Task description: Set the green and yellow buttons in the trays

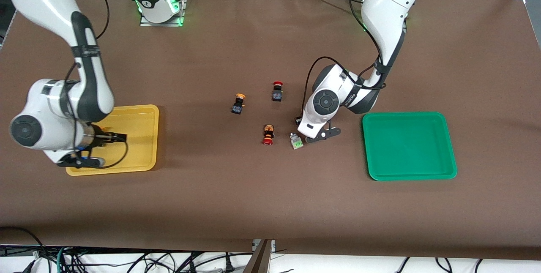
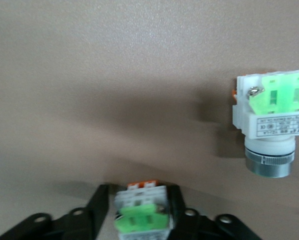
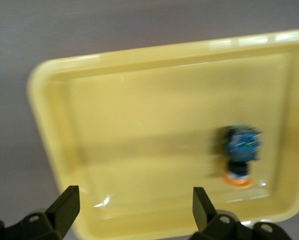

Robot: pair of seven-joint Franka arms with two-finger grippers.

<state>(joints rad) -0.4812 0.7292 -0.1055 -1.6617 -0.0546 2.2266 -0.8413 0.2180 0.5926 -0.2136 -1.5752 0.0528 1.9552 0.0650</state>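
A yellow tray (image 1: 143, 114) and a green tray (image 1: 408, 146) were seen on a brown table (image 1: 253, 205). A pale grey switch (image 2: 272, 117) with bright green parts was shown, and another (image 2: 142, 215) with green and orange parts. Dark bodies were topped by a yellow-orange cap (image 1: 241, 95), a red cap (image 1: 277, 83) and a red-and-orange one (image 1: 268, 136); a blue-bodied, orange-capped button (image 3: 241, 156) was seen in the yellow tray.

A brown counter (image 1: 236, 188) carried everything. On it lay a yellow tray (image 1: 143, 114) toward the right arm's end and a green tray (image 1: 422, 176) toward the left arm's end. Between them, directly on the counter, lay a yellow-capped button (image 1: 239, 104), a red-capped button (image 1: 277, 91) beside it, a red-and-orange button (image 1: 268, 135) nearer the front camera, and a grey-and-green switch (image 1: 296, 141) just beside that one.
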